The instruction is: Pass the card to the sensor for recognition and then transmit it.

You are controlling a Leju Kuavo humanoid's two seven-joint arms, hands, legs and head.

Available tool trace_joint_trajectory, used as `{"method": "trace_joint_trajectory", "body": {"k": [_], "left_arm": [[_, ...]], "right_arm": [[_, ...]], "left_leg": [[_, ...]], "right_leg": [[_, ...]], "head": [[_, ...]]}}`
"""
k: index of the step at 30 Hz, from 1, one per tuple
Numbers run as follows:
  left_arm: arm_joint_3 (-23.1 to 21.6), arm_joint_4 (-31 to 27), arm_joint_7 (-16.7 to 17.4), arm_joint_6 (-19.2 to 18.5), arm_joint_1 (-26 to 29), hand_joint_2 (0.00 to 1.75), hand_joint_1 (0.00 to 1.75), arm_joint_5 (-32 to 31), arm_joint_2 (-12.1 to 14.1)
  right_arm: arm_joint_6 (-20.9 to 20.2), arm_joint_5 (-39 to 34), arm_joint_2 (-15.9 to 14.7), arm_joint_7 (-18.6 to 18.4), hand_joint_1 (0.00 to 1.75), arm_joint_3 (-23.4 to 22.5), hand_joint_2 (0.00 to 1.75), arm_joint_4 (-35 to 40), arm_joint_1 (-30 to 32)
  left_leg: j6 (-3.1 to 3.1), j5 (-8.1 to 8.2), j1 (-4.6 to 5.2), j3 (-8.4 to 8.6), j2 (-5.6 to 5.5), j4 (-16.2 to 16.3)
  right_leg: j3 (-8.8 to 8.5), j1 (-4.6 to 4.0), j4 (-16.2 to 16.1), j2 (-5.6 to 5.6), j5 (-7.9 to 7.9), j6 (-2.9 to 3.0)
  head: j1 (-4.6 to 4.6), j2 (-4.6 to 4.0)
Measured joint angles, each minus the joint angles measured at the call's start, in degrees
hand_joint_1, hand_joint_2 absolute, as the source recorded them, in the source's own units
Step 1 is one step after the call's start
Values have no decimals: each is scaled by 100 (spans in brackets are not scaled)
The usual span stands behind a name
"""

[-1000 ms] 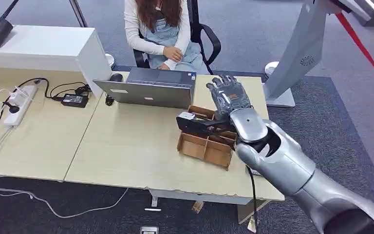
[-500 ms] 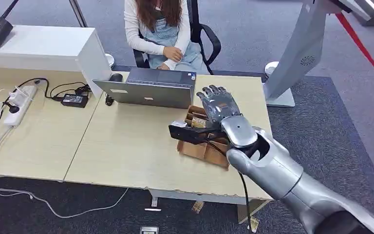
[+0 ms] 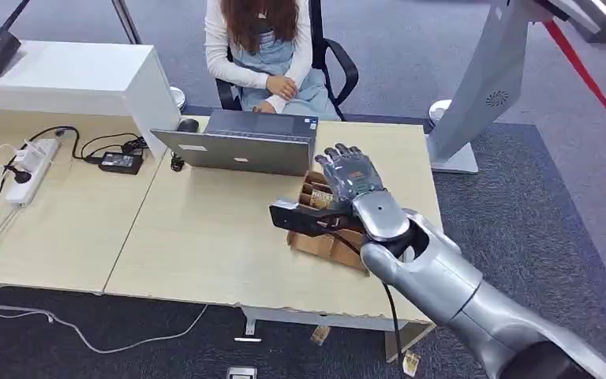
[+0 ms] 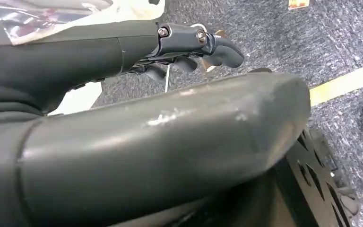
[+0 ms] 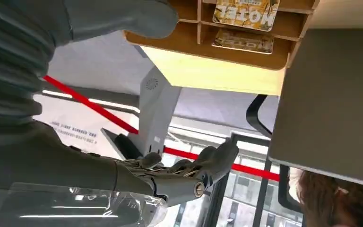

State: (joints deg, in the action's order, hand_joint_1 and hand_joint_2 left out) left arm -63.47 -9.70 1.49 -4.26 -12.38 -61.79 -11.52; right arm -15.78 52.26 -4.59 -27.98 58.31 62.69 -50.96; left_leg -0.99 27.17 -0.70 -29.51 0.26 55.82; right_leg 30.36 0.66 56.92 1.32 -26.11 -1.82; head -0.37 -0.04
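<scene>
Two cards [image 5: 247,13] lie in the wooden tray [image 3: 327,245], one per slot. Right hand [image 3: 353,174] hovers over the tray, fingers spread, holding nothing; left hand's [image 4: 189,45] grip cannot be told.

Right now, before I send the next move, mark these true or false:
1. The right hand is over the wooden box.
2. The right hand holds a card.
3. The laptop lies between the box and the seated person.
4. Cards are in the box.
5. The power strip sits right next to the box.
1. True: the right hand is raised over the wooden box.
2. False: its fingers are spread and nothing is in them.
3. True: the laptop lies between the box and the person.
4. True: cards marked MOTEL lie in its compartments.
5. False: the power strip is at the table's far left, well apart from the box.
</scene>
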Motion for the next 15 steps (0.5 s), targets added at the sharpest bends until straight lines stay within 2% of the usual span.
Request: {"method": "trace_joint_trajectory", "body": {"k": [3,5,8,12,15], "left_arm": [[-4,0,17,0,0,0,0,-15,0],[-26,0,33,0,-2,0,0,-17,0],[-48,0,44,0,-4,0,0,-17,2],[-85,0,66,0,-10,0,0,-17,4],[-94,0,72,0,-12,0,0,-17,7]], "right_arm": [[138,15,11,-89,58,-15,175,-26,82],[361,55,22,-263,49,-53,175,-53,126],[698,147,39,-538,17,-210,175,-90,149],[717,380,48,-811,12,-348,175,-149,134],[662,400,50,-870,12,-433,175,-155,162]], "left_leg": [[0,0,0,-1,-1,0],[0,0,0,-1,1,0],[0,0,0,-1,0,0],[0,0,0,-1,1,0],[0,0,0,0,1,0]], "right_leg": [[0,0,0,0,0,0],[0,0,0,0,0,0],[0,0,0,0,0,0],[0,0,0,0,0,0],[0,0,0,0,0,0]], "head": [[0,0],[0,0],[0,0],[0,0],[0,0]]}}
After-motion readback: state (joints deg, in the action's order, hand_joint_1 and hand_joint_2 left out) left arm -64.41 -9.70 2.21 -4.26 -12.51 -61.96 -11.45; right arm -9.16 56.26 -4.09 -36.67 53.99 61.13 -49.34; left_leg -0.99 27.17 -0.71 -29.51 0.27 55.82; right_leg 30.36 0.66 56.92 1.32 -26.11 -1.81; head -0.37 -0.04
